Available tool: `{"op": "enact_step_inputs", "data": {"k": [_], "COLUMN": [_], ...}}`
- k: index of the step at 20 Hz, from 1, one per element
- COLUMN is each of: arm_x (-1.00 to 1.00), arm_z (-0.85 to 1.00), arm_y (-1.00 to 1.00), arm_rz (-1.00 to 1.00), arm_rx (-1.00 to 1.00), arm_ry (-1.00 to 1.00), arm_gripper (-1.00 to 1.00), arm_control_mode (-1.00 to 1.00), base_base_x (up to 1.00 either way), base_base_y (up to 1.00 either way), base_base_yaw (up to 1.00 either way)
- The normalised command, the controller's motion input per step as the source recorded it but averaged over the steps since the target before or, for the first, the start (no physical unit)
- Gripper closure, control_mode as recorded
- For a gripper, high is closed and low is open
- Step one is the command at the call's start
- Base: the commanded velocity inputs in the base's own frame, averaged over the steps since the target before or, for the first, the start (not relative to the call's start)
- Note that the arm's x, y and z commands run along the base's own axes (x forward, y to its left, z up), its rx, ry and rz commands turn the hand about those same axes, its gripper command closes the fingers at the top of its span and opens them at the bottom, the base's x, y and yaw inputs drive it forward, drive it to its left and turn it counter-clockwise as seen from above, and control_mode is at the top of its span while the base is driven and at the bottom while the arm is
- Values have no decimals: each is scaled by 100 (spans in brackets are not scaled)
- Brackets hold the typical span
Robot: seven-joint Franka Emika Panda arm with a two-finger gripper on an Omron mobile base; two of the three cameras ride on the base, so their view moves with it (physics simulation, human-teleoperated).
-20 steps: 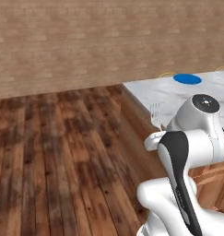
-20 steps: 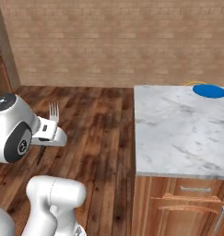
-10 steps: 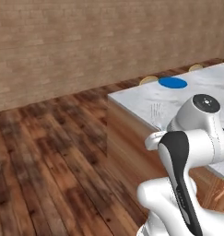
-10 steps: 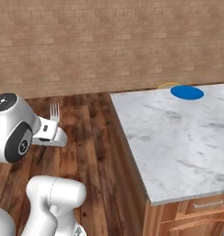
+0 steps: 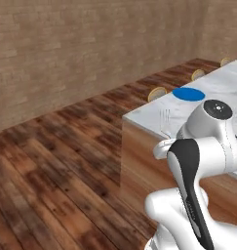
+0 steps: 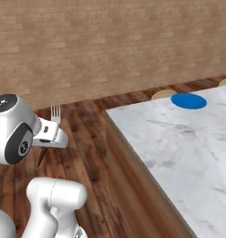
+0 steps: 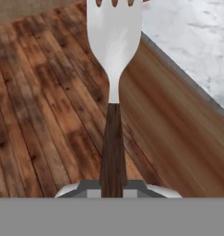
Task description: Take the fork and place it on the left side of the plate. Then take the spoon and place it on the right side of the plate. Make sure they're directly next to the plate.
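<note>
Marble counter (image 6: 179, 144), perhaps stools (image 5: 157, 93).

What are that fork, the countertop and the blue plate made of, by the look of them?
Fork: pale smooth head, probably metal; dark grained handle, likely wood.
Countertop: white with grey veining, looks like marble.
Plate: flat plain blue, maybe ceramic or plastic; can't tell.
</note>
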Motion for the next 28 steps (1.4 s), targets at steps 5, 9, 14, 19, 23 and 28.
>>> {"op": "enact_step_inputs", "data": {"k": [5,9,14,19,23,28], "arm_x": [0,0,0,0,0,0], "arm_z": [0,0,0,0,0,0], "arm_y": [0,0,0,0,0,0], "arm_rz": [0,0,0,0,0,0], "arm_rx": [0,0,0,0,0,0], "arm_ry": [0,0,0,0,0,0], "arm_gripper": [100,100,100,100,100,100], "arm_control_mode": [100,100,100,100,100,100], "base_base_x": [60,62,69,69,57,30], "base_base_y": [98,97,85,83,85,85], "base_base_yaw": [-34,-35,-41,-42,-42,-44]}}
